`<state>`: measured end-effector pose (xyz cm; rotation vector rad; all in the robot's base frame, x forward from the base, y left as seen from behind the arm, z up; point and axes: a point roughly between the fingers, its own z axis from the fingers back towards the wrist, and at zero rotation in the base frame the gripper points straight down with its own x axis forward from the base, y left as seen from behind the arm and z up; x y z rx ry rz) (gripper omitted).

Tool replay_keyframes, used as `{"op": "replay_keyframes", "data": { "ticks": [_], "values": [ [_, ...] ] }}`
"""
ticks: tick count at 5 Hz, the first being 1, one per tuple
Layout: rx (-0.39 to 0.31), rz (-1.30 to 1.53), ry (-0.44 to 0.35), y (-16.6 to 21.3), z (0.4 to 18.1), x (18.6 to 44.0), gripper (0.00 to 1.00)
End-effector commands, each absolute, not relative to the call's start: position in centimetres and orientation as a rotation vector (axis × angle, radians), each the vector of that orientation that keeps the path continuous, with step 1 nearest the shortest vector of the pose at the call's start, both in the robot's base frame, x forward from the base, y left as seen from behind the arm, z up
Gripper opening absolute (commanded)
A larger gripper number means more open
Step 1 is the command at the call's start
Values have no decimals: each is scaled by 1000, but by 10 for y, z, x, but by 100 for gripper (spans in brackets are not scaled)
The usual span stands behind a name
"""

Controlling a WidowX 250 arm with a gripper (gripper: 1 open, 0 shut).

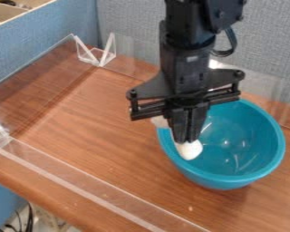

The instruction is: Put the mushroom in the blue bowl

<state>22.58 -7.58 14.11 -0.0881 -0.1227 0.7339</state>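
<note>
The blue bowl (254,161) stands on the wooden table at the right. My gripper (187,134) points straight down over the bowl's left inner side. It is shut on the mushroom (188,149), whose cream-white body hangs below the fingertips, just inside the left rim. The mushroom's cap is partly hidden behind the fingers. I cannot tell whether the mushroom touches the bowl's wall.
Low clear acrylic walls (75,172) ring the wooden table (87,109). A small clear stand (99,50) sits at the back left. Beyond it are a blue partition (44,45) and a wooden box (21,18).
</note>
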Motion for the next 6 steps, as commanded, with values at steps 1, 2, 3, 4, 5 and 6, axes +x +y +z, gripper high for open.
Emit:
{"op": "replay_keyframes", "data": {
  "ticks": [1, 2, 3, 4, 5, 6],
  "values": [
    [-114, 707, -141, -69, 148, 229, 0],
    [-115, 688, -135, -59, 145, 232, 0],
    [-111, 660, -121, -50, 134, 241, 0],
    [-109, 695, -118, -55, 127, 247, 0],
    [-110, 734, -120, -58, 125, 255, 0],
    [-111, 714, -115, -55, 118, 262, 0]
  ]
}}
